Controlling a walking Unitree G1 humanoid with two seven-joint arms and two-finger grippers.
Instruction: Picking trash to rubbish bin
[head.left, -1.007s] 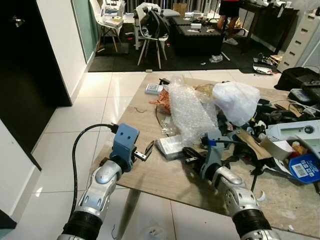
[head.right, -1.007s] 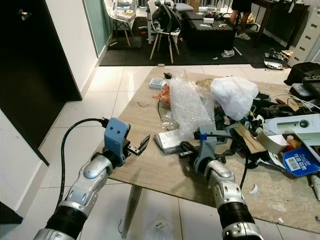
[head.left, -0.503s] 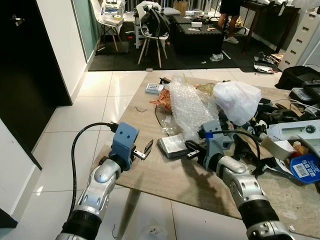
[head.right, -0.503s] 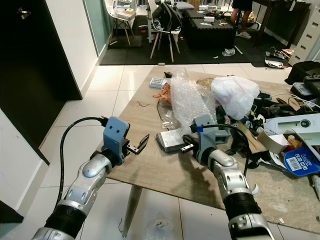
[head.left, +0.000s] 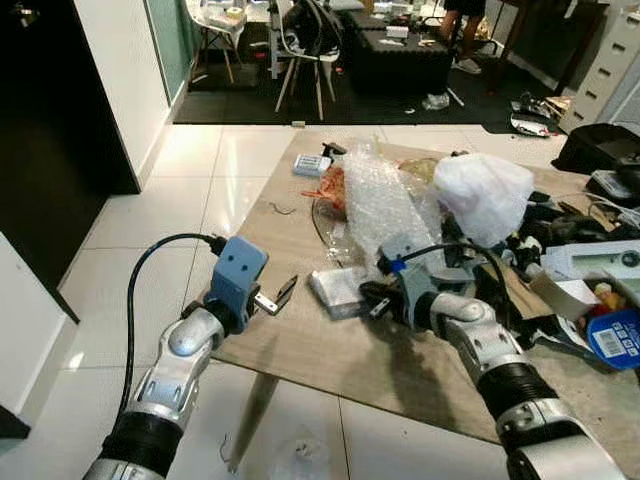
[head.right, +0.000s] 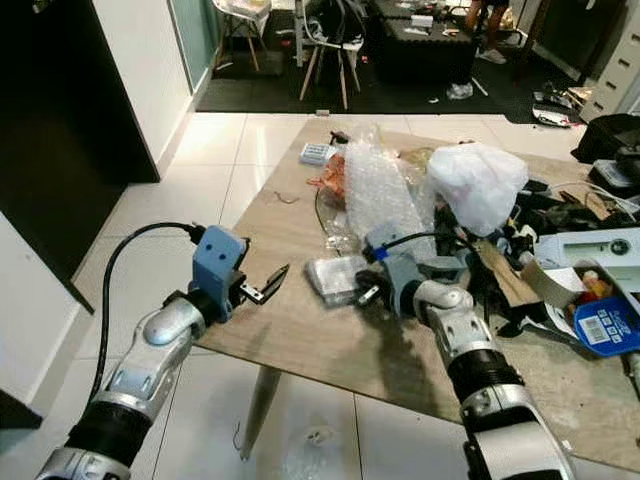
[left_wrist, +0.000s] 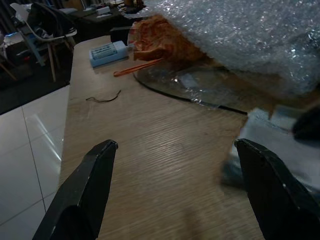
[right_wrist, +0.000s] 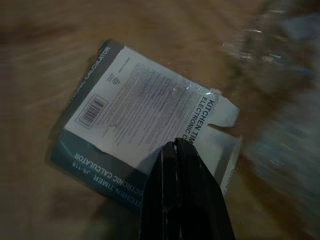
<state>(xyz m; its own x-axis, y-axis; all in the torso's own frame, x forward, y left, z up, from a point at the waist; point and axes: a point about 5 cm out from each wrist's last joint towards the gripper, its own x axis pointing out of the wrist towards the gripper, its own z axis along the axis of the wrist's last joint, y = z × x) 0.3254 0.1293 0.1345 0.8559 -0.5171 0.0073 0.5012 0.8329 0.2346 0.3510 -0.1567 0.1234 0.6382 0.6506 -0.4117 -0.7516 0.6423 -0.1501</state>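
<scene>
Package (right_wrist: 145, 120) flat on table (head.left: 320, 345), right end effector (right_wrist: 176, 150) over it

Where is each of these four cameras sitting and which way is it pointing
Left eye view: on the head, looking forward and down at the cluttered table; both silver arms show, left gripper open.
Right eye view: beside it, same scene, same arms.
Left wrist view: along the open fingers across the tabletop toward the bubble wrap.
Right wrist view: along the shut right gripper down at the kitchen timer package.
Shared: package and bubble wrap appear in head and wrist views.
</scene>
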